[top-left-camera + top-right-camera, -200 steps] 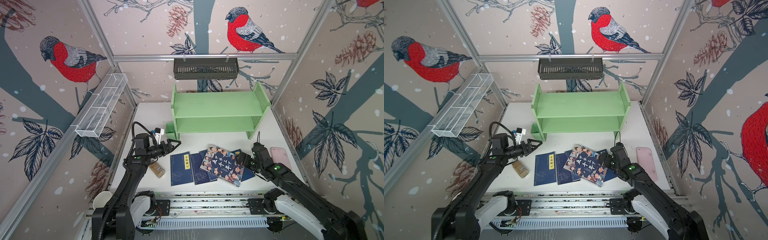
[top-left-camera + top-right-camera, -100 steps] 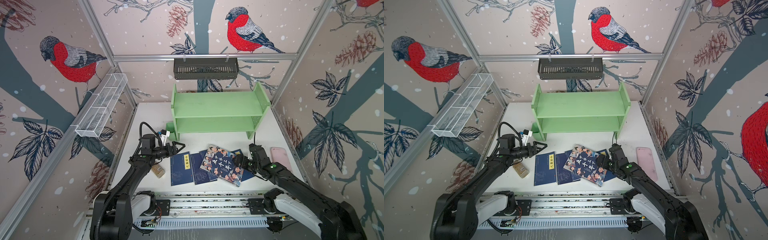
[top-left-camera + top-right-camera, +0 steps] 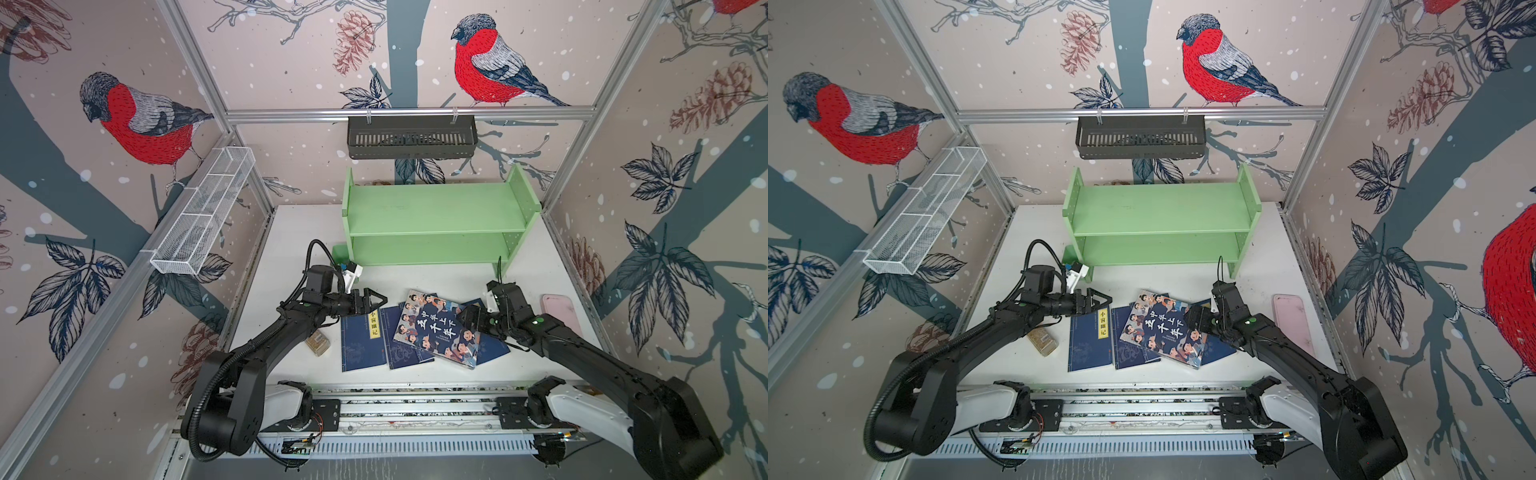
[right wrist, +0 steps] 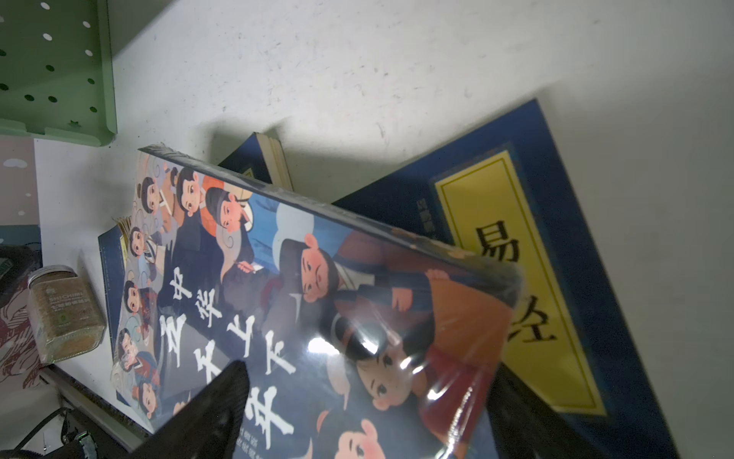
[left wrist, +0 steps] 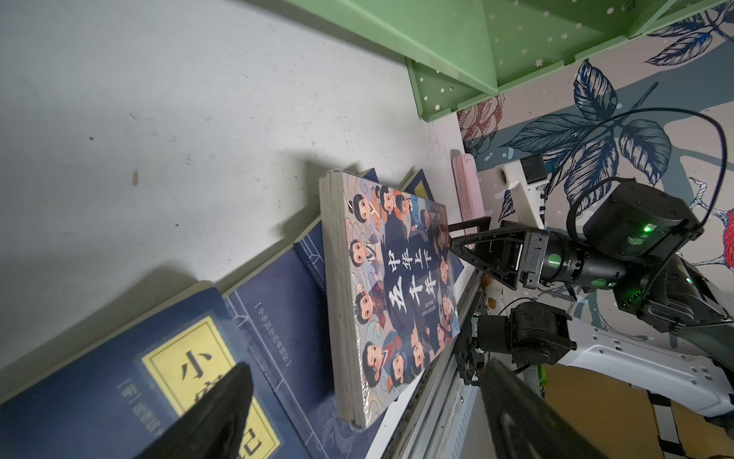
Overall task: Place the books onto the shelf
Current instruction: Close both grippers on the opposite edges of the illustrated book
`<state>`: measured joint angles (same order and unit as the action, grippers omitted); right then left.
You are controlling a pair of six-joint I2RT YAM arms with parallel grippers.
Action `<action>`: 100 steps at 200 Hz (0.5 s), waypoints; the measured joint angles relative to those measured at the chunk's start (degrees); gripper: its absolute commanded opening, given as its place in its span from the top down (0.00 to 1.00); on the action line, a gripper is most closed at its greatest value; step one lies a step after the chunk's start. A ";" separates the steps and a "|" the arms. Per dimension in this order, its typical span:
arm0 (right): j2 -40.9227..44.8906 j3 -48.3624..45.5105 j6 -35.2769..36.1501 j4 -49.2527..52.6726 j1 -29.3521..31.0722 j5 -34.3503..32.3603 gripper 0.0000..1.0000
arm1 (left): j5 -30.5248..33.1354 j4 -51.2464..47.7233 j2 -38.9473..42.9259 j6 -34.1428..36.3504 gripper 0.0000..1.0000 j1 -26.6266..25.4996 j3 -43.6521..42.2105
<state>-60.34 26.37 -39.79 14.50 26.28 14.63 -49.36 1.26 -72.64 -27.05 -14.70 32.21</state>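
The books lie flat in a loose pile at the table's front. A cartoon-cover book rests on top of navy books; the leftmost one shows a yellow label. Behind them stands the light green shelf, both tiers bare. My left gripper is open, just above the far edge of the labelled navy book. My right gripper is open, its jaws standing on either side of the cartoon book's right corner. Another navy book lies under that corner.
A small spice jar lies left of the books, under my left arm. A pink phone lies at the right edge. A black slotted basket hangs on the back rail and a white wire basket on the left wall.
My left gripper has moved right, from beside the jar to over the labelled navy book's far edge. My right gripper has slid left onto the cartoon book's corner.
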 measured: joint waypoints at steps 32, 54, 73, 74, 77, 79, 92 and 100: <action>-0.04 0.07 0.17 -0.57 0.46 0.57 0.08 | 0.57 0.07 -2.56 -0.11 0.11 -1.81 0.15; 0.87 0.09 0.07 0.31 0.74 0.74 0.08 | 1.16 0.09 -3.67 -1.11 0.11 -2.38 -0.04; 2.80 -0.37 -0.57 1.40 0.81 1.18 0.08 | 1.22 0.22 -4.28 -1.25 0.11 -3.26 -0.09; 2.89 -0.44 -0.57 1.44 0.81 1.20 0.08 | 1.22 0.26 -4.31 -1.27 0.11 -3.30 -0.09; 3.37 -0.70 -0.59 1.55 0.83 1.33 0.09 | 1.27 0.37 -4.42 -1.27 0.11 -3.56 -0.09; 3.58 -0.85 -0.59 1.62 0.83 1.40 0.09 | 1.29 0.44 -4.44 -1.29 0.11 -3.67 -0.09; 5.22 -2.05 -0.98 2.49 0.87 1.86 0.10 | 1.49 1.14 -4.74 -1.33 0.11 -4.70 -0.13; 5.97 -2.73 -1.09 3.15 0.92 2.10 0.10 | 1.46 1.44 -5.01 -1.36 0.11 -5.22 -0.13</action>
<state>-54.37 23.64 -40.88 17.65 27.20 16.73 -47.90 2.70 -77.65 -28.40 -19.92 32.08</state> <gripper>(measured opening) 0.901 0.888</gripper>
